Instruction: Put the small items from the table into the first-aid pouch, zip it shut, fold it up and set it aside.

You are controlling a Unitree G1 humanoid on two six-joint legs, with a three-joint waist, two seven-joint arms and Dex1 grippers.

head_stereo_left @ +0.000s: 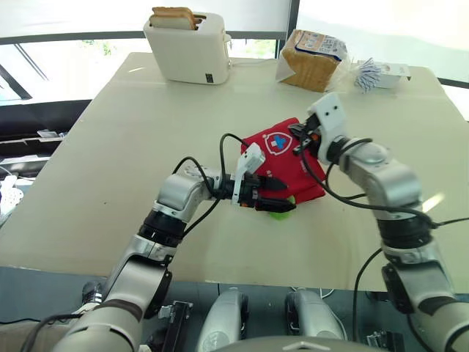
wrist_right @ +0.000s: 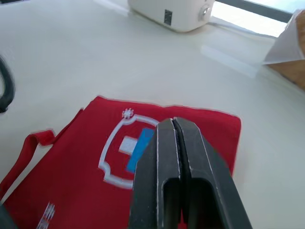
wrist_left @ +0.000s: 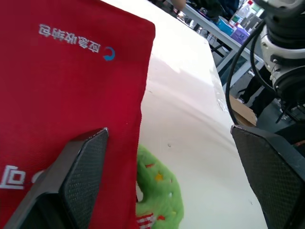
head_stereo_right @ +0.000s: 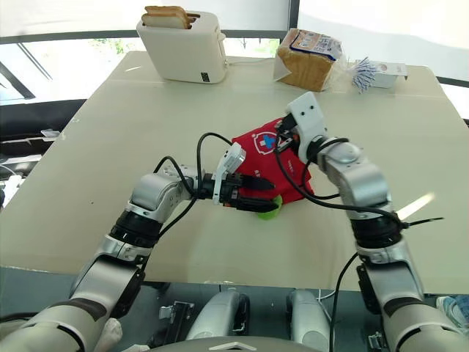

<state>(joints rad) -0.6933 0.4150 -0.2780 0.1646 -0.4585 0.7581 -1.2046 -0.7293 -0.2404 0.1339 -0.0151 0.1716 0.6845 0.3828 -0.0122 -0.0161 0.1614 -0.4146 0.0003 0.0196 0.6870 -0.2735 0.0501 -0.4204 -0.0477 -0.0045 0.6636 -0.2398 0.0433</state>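
- Beige table (head_stereo_left: 110, 147) by the windows; toaster (head_stereo_left: 187, 48) and bread bag (head_stereo_left: 311, 59) at the far edge, well apart from the work
- Red pouch (head_stereo_left: 278, 147) lies flat mid-table; green ring-shaped item (head_stereo_left: 278, 211) sits on the table touching its near edge, partly hidden by the fabric
- Step, as I read it: folding the pouch and setting it down; the green item is outside it; filling is past
- Left gripper (head_stereo_left: 281, 195) is spread wide at the pouch's near edge; one finger (wrist_left: 88, 167) is above the red fabric, the other is out over bare table; green item lies between them, not gripped
- Right gripper (wrist_right: 174, 125) is well above the pouch, beside the cross emblem, fingers pressed together; they are clear of the fabric
- Next probably needs the grippers backing away from the pouch, with the green item left at its edge; risk is catching fabric on the way
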